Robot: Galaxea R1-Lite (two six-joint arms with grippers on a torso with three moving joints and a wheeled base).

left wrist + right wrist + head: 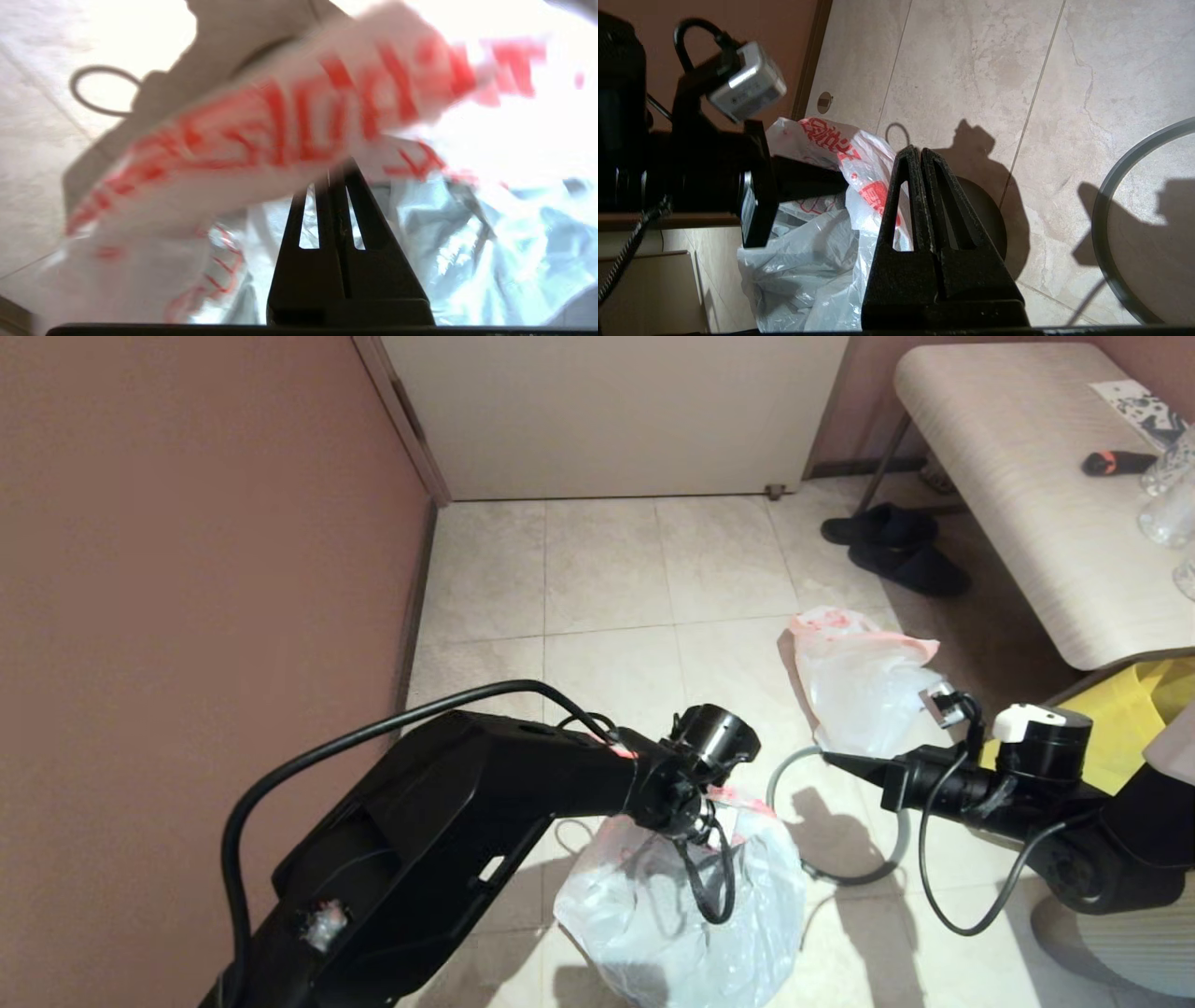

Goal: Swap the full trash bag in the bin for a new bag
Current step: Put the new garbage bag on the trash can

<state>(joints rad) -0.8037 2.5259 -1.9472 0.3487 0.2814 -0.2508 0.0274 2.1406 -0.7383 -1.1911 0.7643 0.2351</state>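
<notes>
Beige floor tiles (607,569) fill the head view's middle. At lower centre the left arm reaches across, elbow bent; the left gripper (336,170) is closed on the red-printed rim of the full bag (672,915). At right the right gripper (920,154) points leftward, closed and holding nothing. The new bag (859,681) lies above it, the grey hoop (896,859) below.

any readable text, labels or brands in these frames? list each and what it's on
Nothing can be read for certain.
Full bag: red printed characters on its rim band, too blurred to read; the left gripper is shut on this bag.
Same bag: red print again, creased and partly hidden, unreadable.
Second bag on the floor: faint red marks, too small.
Printed sheet on the bench: black pattern, unreadable.
</notes>
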